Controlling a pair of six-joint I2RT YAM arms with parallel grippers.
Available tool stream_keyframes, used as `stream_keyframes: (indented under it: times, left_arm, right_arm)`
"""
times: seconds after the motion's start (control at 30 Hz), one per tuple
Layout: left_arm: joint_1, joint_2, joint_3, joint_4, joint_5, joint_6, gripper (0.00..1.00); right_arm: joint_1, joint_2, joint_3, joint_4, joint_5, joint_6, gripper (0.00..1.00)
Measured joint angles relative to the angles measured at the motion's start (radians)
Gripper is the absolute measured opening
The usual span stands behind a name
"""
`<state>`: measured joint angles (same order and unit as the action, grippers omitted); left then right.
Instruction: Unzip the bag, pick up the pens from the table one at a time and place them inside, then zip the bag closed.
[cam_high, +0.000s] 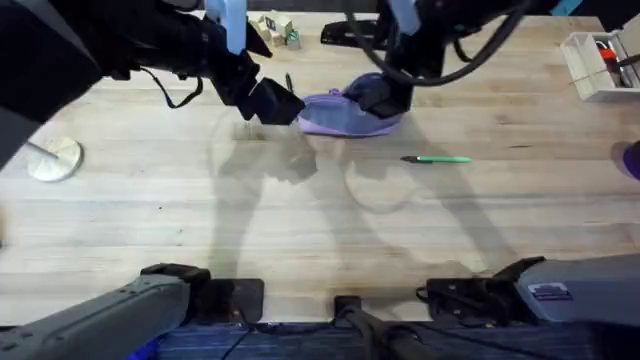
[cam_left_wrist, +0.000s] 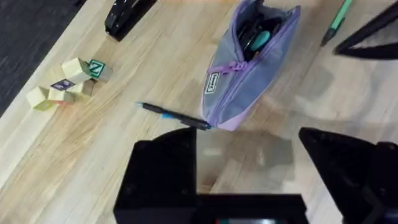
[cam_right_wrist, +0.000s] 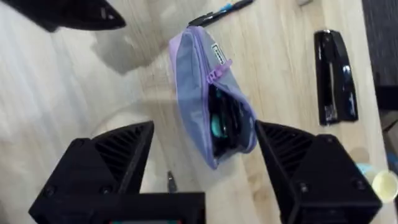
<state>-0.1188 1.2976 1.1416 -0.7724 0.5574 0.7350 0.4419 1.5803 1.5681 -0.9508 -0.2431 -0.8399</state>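
While both my arms reach far across the table (cam_high: 300, 240), nearest to me on the bare wood lies the green pen (cam_high: 437, 159), right of centre and untouched. Beyond it sits the lavender pouch (cam_high: 345, 115), zipper partly open at one end, with dark and teal items visible inside in the right wrist view. My right claw (cam_right_wrist: 205, 162) hangs over the pouch's open end, fingers spread wide, gripping nothing. My left claw (cam_left_wrist: 249, 168) hovers just beside the pouch's closed end, also open and empty. Dark pen (cam_left_wrist: 174, 116) lies at the pouch's left, closed end, touching it. Farther back: black stapler (cam_left_wrist: 127, 15), wooden blocks (cam_left_wrist: 65, 82).
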Motion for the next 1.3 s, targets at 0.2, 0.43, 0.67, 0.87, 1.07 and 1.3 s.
stream_keyframes:
  times: [0.2,0.43,0.67,0.87,1.07,1.3]
  left_arm:
    - [0.000,0.000,0.000,0.108,-0.112,-0.227,0.993]
    - [0.004,0.000,0.000,0.220,-0.368,-0.688,0.993]
    - [0.004,0.000,0.000,0.207,-0.364,-0.740,0.993]
    - [-0.028,0.007,0.000,0.286,-0.382,-0.786,0.995]
    - [-0.128,0.065,0.052,0.246,-0.531,-0.816,0.995]
    - [-0.158,0.252,0.320,-0.009,-0.634,-0.882,0.995]
  right_arm:
    - [0.000,-0.074,0.000,-0.046,0.011,0.137,0.996]
    - [0.000,-0.173,0.000,-0.060,0.002,0.416,0.995]
    - [0.000,-0.280,0.000,-0.060,-0.005,0.474,0.997]
    - [0.000,-0.341,0.000,-0.059,0.007,0.481,0.997]
    - [0.000,-0.343,0.000,-0.055,0.011,0.482,0.996]
    - [0.000,-0.343,0.000,-0.053,0.012,0.489,0.997]
